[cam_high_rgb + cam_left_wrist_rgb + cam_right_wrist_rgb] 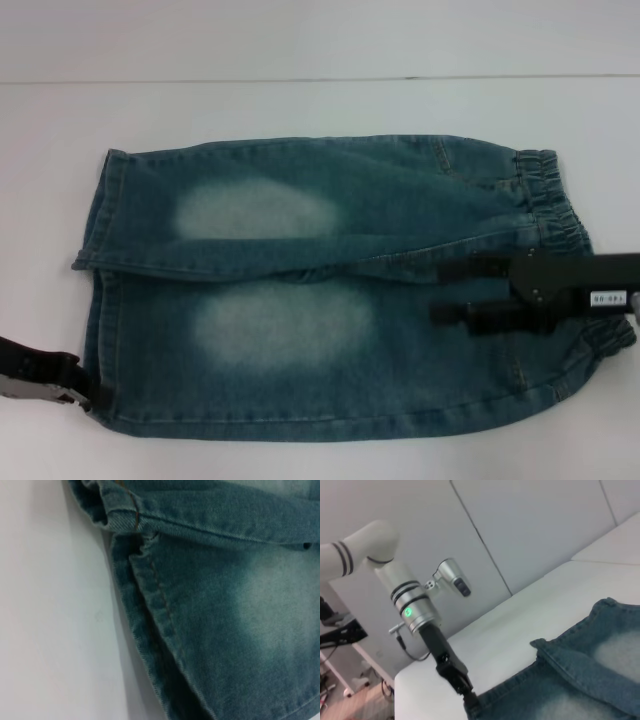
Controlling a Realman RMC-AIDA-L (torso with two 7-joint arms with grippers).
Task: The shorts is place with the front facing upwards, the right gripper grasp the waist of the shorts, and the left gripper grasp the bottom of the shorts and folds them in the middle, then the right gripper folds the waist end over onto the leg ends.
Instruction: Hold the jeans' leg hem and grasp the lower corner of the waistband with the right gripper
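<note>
The right gripper point(450, 292) reaches in from the right side of the head view, held well above the waist end of the shorts point(330, 290); its two dark fingers point(470, 268) point toward the middle of the garment and stand apart, with a strip of denim showing between them, and nothing is pinched in them. Just behind it the elastic waistband point(548, 195) bunches in gathers along the right edge. The left gripper point(88, 392) sits at the near left corner of the shorts, its tip against the leg hem point(97, 330); in the right wrist view it meets the denim at that corner point(468, 700), but whether it is clamped on the cloth or merely touching cannot be told. The left wrist view shows the stitched hem point(150, 575) close up, with the cloth edge lifting slightly off the surface. The shorts lie spread on the white table point(300, 105), waist to the right and leg ends to the left, the far leg overlapping the near one along a fold running across the middle, and a pale faded patch on each leg. Bare table surrounds the garment: a wide band beyond the far edge, narrower margins to the left and along the near edge.
</note>
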